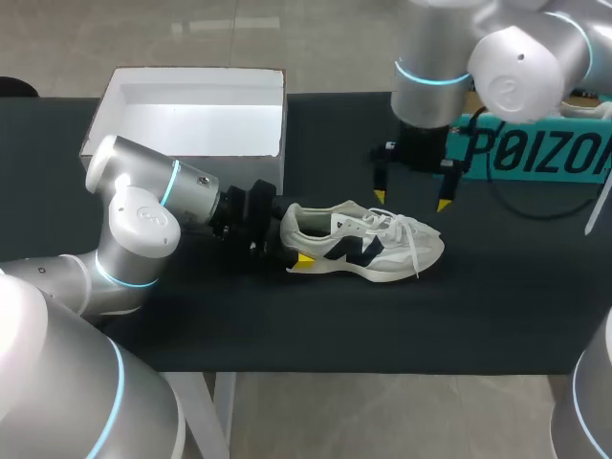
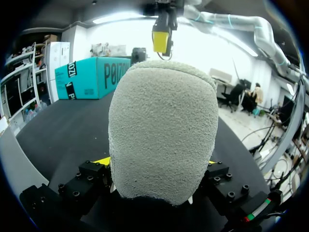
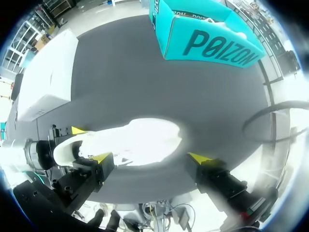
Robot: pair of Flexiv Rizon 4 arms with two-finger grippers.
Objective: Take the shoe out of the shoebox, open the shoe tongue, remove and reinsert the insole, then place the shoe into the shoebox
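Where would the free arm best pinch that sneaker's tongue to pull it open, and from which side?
Probably pinch the top edge of the tongue, coming straight down from above. The shoe stands upright on its sole, opening upward, with the left gripper shut on its heel, and the open right gripper hangs above the laces.

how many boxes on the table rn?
2. A white open box at the table's far left, behind the left arm; a teal box at the far right, partly hidden by the right arm. No others show.
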